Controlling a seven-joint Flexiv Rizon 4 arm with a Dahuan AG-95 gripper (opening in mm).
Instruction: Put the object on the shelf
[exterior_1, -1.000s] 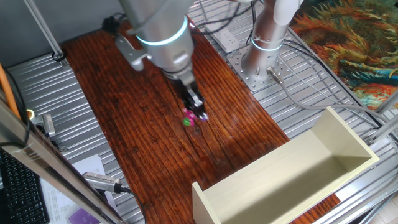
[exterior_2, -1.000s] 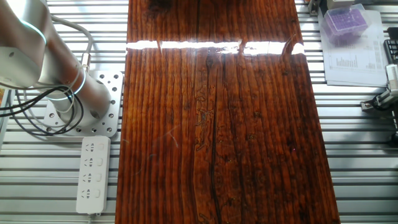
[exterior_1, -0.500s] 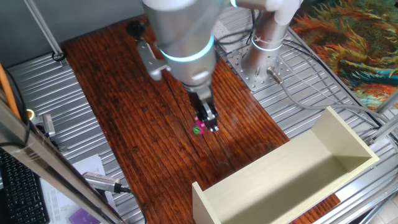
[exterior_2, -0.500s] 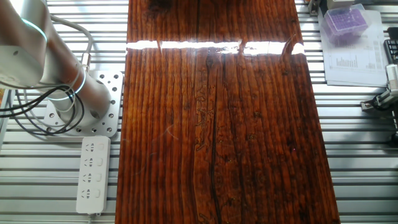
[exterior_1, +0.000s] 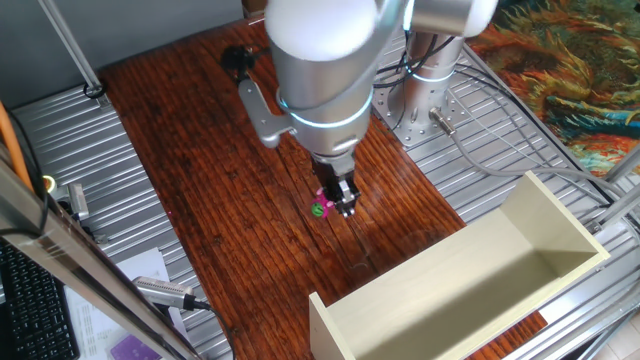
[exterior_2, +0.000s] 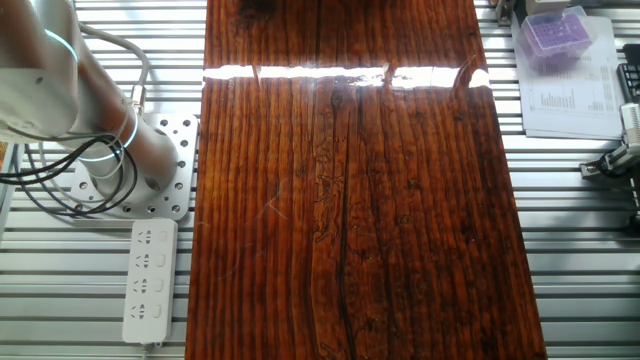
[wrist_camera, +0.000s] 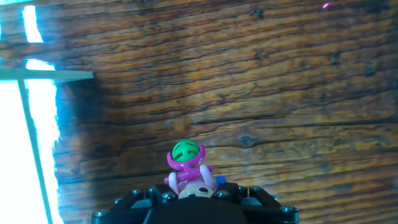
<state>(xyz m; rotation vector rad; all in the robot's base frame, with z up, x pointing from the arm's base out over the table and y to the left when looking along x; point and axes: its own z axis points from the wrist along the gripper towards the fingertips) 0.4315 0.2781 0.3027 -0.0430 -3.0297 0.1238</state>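
Note:
My gripper (exterior_1: 341, 203) is shut on the object, a tiny pink toy figure (exterior_1: 322, 204) with a green bit, and holds it above the wooden tabletop (exterior_1: 200, 170). In the hand view the toy (wrist_camera: 186, 163) sticks out between the black fingers (wrist_camera: 134, 200) with its green top facing away. The shelf (exterior_1: 480, 275) is a large cream open box lying at the lower right of the fixed view, to the right of and nearer than the gripper. Its pale edge shows at the left of the hand view (wrist_camera: 25, 143). The other fixed view shows neither gripper nor toy.
The arm's silver base (exterior_1: 425, 80) stands on a metal plate behind the board. A white power strip (exterior_2: 150, 280) lies beside the base (exterior_2: 120, 150). A purple box (exterior_2: 553, 35) on papers sits at the far right. Slotted metal rails (exterior_1: 70, 150) flank the board.
The gripper has moved with the toy to the right and toward the shelf. The arm's body now covers more of the middle of the board.

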